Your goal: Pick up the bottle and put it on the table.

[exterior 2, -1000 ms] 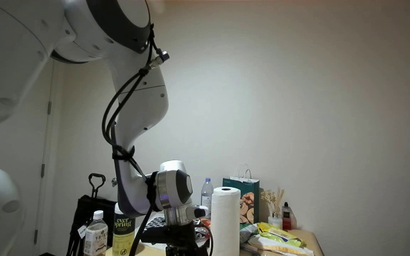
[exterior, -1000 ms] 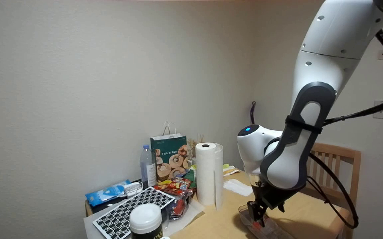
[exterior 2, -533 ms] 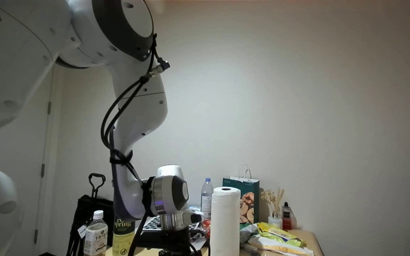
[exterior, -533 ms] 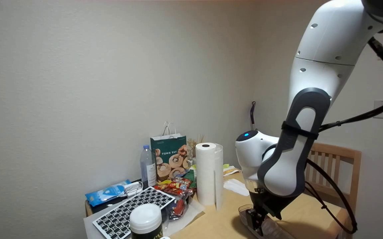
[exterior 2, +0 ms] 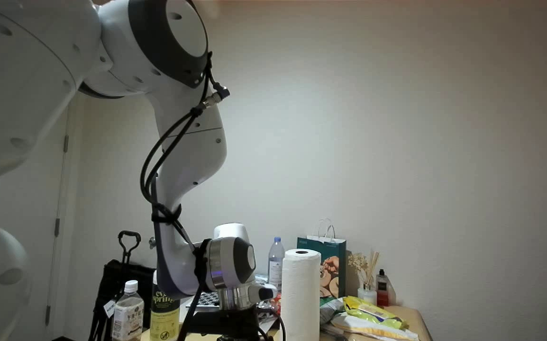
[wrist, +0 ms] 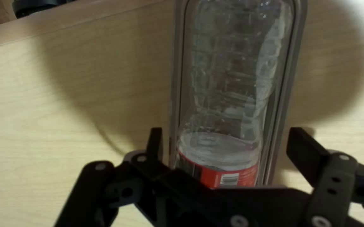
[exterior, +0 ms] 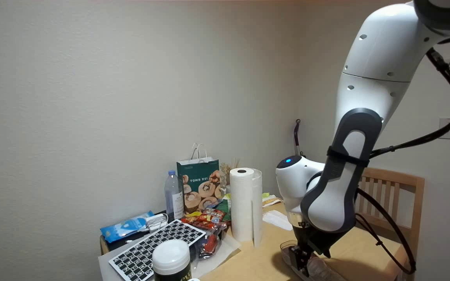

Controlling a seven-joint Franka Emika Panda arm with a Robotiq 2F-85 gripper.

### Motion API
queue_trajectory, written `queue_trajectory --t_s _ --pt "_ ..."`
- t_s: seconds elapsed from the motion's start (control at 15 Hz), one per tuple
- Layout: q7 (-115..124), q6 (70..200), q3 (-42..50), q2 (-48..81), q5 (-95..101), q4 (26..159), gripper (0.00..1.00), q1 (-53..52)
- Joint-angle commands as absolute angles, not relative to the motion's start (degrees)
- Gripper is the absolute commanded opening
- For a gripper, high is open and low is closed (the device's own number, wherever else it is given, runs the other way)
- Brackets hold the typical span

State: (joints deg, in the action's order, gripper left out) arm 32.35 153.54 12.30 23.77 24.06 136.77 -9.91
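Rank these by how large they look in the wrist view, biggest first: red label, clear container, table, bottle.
1. Table, spreading across most of the view
2. Clear container
3. Bottle, lying inside it
4. Red label, partly hidden

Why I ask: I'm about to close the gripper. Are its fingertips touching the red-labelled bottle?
Apart: the wrist view shows a gap on both sides, container's rim visible between fingertips and bottle.

In an exterior view, the plain off-white wall (exterior 2: pixel 387 142) fades from a bright middle to a dim right edge. In the wrist view, broad soft shadows lie across the light tan wooden table (wrist: pixel 21 151), small white glints speckle the red-labelled clear plastic bottle (wrist: pixel 229 85), and the black two-fingered gripper (wrist: pixel 227 146) looks slightly blurred.
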Motion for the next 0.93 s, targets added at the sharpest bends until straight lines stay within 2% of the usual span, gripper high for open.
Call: queue_trajectory --t_s 0.0,0.87 --pt "30.6 154.44 12.22 26.58 21.31 134.59 1.0 -9.32" --pt "30.97 154.13 13.3 25.22 17.11 132.1 1.0 -9.01"
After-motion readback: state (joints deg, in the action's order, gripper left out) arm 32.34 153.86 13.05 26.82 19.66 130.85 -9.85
